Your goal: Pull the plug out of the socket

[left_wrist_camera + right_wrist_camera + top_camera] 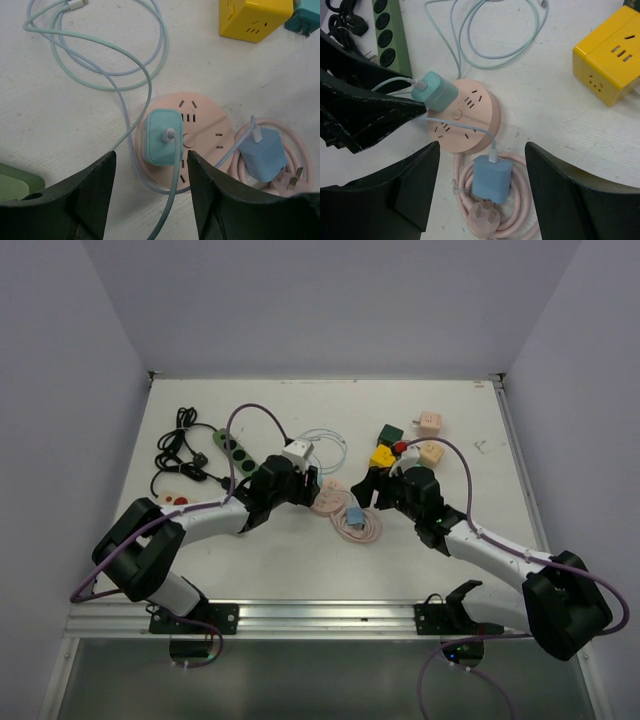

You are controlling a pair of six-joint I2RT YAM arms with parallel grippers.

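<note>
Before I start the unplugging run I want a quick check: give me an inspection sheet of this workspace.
Surface: white table, evenly lit.
Job's things: teal plug seated in the pink socket.
Clutter: blue charger, yellow cube, green power strip.
End effectors: left end effector and right end effector both open, gripping nothing.
Cables: pale cable loops from the plug; pink cord coiled under the charger; black cord far left.
Surroundings: plain walls; nothing else seen.

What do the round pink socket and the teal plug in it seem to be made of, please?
The round pink socket looks like matte moulded plastic: even colour, crisp slots. The teal plug is probably smooth plastic too, with a slight sheen and rounded edges.
</note>
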